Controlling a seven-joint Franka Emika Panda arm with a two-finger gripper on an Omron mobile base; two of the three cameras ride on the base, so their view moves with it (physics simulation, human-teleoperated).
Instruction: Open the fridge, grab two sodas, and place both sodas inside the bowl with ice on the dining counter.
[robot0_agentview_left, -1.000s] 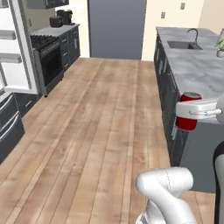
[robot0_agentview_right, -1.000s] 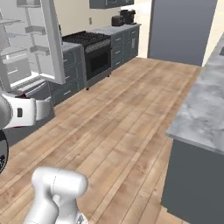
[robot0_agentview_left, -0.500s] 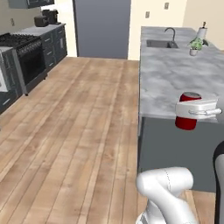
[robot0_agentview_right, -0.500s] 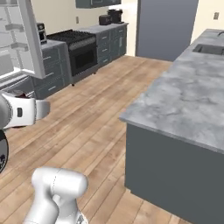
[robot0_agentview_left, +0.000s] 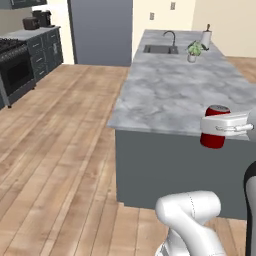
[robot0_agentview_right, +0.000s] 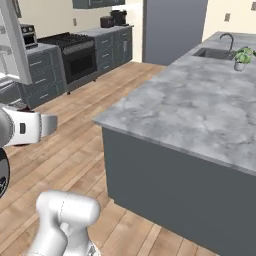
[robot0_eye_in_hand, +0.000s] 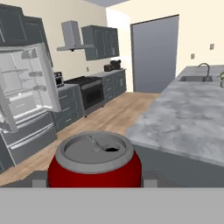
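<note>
My gripper (robot0_agentview_left: 216, 126) is shut on a red soda (robot0_agentview_left: 215, 134) with a silvery top, held upright in front of the near edge of the dining counter (robot0_agentview_left: 170, 95), a slab of grey veined marble. In the hand view the soda (robot0_eye_in_hand: 94, 164) sits between my fingertips (robot0_eye_in_hand: 39, 179), with the counter (robot0_eye_in_hand: 188, 113) ahead on the right. The fridge (robot0_eye_in_hand: 26, 87) stands far to the left with its door swung open on white shelves. From the right base view my gripper (robot0_agentview_right: 49, 125) hangs over the floor left of the counter (robot0_agentview_right: 200, 105). The bowl is out of view.
A sink with a faucet (robot0_agentview_left: 160, 48), a small potted plant (robot0_agentview_left: 194, 50) and a paper roll (robot0_agentview_left: 206, 37) stand at the counter's far end. A black stove (robot0_agentview_right: 75, 55) and dark cabinets line the left wall. Wood floor (robot0_agentview_left: 60, 150) lies between them.
The base has driven and turned, so both base views have swung from the fridge and floor toward the dining counter. The soda stays in my grip.
</note>
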